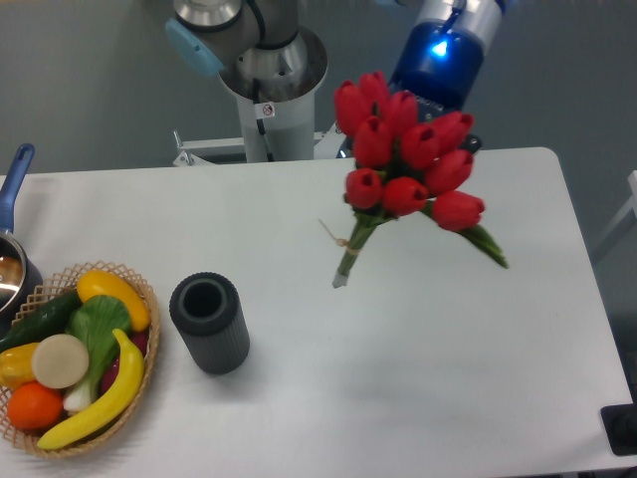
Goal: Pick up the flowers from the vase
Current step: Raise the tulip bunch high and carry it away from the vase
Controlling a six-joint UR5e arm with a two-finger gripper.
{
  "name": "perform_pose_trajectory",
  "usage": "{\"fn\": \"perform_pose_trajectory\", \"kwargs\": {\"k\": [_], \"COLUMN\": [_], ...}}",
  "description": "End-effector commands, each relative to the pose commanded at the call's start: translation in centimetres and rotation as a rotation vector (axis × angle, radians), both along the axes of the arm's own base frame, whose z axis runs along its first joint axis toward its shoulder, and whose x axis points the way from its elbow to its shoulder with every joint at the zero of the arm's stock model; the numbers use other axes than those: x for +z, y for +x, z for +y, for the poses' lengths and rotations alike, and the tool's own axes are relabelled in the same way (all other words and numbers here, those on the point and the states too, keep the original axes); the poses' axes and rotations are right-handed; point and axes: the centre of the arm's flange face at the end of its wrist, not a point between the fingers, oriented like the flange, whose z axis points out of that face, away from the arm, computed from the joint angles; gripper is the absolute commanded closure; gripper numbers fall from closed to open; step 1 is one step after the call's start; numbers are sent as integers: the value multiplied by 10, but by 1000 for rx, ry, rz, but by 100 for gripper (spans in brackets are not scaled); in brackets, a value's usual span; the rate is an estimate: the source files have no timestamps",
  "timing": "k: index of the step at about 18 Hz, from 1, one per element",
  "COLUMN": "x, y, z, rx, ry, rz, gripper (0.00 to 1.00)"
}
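Near left, the basket [139, 299] of fruit sits by the empty vase [209, 323]; the flowers [406, 154] hang in the air, far right.

You have the bunch clear of the vase's mouth, stems pointing down and left, string visible at the tie, well apart from the vase. The gripper is hidden behind the blooms, so you cannot tell how its jaws stand. Judging by the tilt, hold the lift steady and avoid swinging, so the stems do not slip.
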Motion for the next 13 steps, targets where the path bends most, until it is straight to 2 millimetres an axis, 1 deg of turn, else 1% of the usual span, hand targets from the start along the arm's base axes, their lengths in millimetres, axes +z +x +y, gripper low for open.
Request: {"fn": "perform_pose_trajectory", "kwargs": {"k": [8,11,13], "x": [-7,-9,-8], "y": [-6,-12,-12], "z": [-2,-8,-8], "rx": [-7,7,7], "ry": [-5,-6,-6], "rz": [19,19,22], "gripper": [56,56,56]}}
